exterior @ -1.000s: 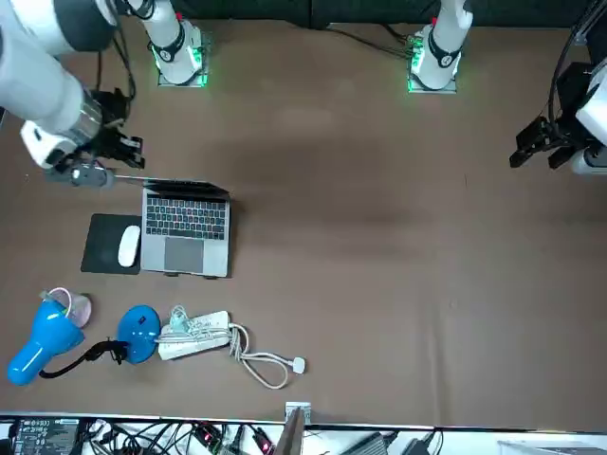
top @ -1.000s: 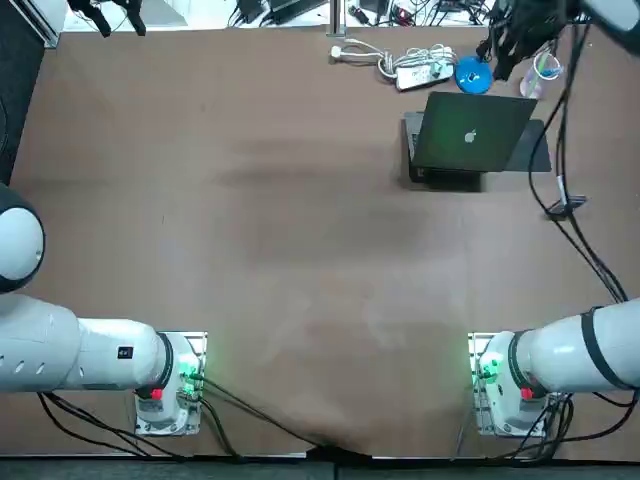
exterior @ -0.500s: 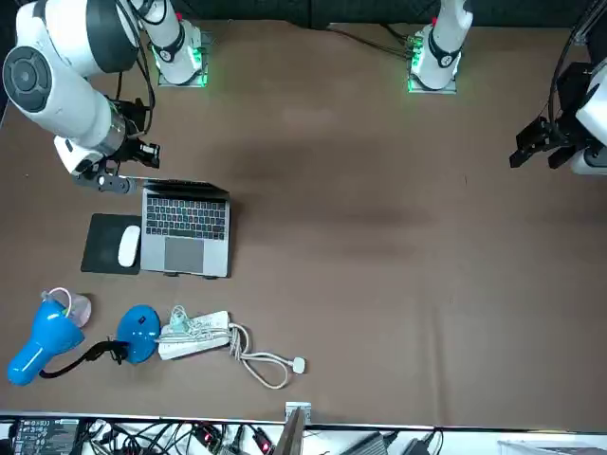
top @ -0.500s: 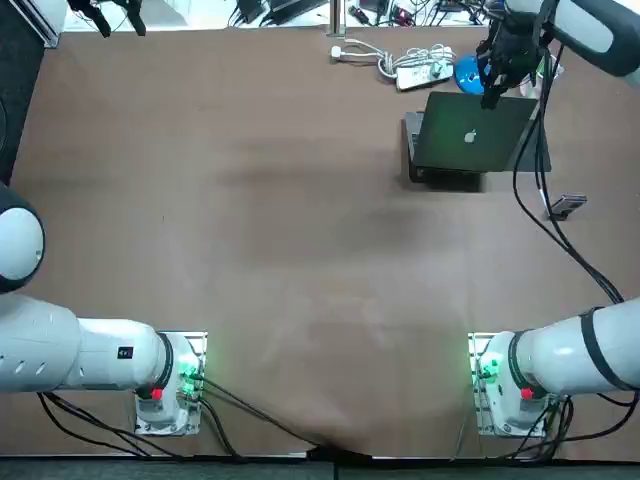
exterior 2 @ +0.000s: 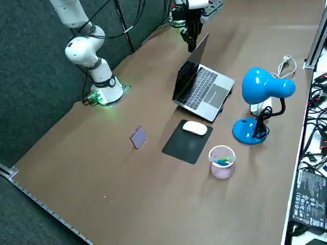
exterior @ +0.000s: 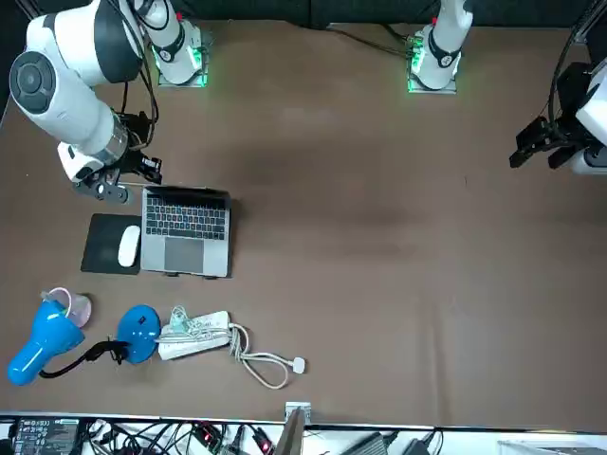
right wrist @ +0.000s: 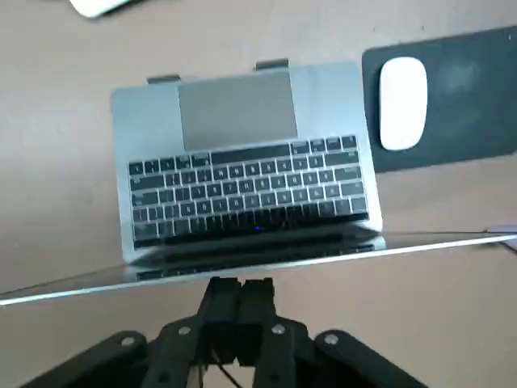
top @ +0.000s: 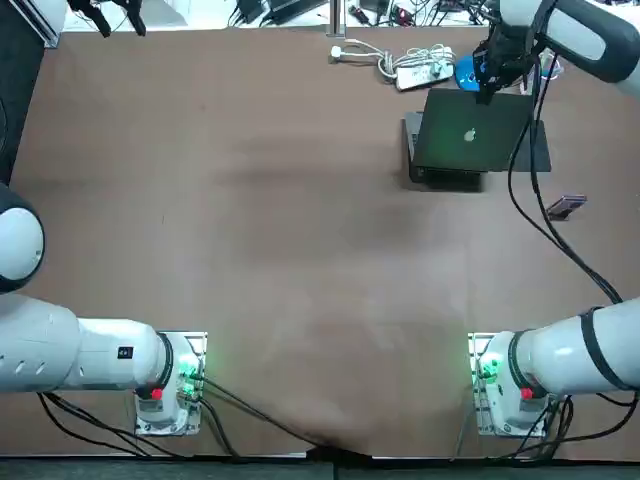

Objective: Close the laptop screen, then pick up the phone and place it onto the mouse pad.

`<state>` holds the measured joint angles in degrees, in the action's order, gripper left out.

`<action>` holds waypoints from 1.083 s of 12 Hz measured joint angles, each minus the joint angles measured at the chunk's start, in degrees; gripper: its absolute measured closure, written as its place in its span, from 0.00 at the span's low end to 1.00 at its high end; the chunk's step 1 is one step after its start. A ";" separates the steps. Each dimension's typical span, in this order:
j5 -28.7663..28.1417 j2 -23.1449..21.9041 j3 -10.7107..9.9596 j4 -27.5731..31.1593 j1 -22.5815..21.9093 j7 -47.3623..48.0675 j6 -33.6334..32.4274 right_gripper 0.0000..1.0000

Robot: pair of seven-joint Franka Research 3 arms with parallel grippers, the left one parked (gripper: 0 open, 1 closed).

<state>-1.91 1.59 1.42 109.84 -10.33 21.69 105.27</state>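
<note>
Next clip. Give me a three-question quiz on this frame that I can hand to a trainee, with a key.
1. True or false: the laptop lid is already flat on its keyboard.
2. What lies on the mouse pad? A. the phone B. a white mouse C. nothing
3. Fill in: the right gripper, fingers shut, is at the lid's ___ edge.
Key: 1. False: the lid stands open. 2. B: the phone lies on the bare table, apart from the pad. 3. Top.
</note>
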 joint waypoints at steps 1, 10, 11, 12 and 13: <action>0.00 0.32 -0.01 0.09 0.06 0.02 1.43 0.98; 0.00 7.42 -0.13 0.48 0.42 0.16 11.74 0.98; 0.00 8.67 -0.15 0.49 0.45 0.16 12.25 0.98; 0.00 9.97 -0.19 0.50 0.47 0.17 12.86 0.98; 0.00 11.32 -0.21 0.49 0.49 0.17 13.68 0.98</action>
<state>-1.91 12.91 1.21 110.33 -9.84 21.86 118.95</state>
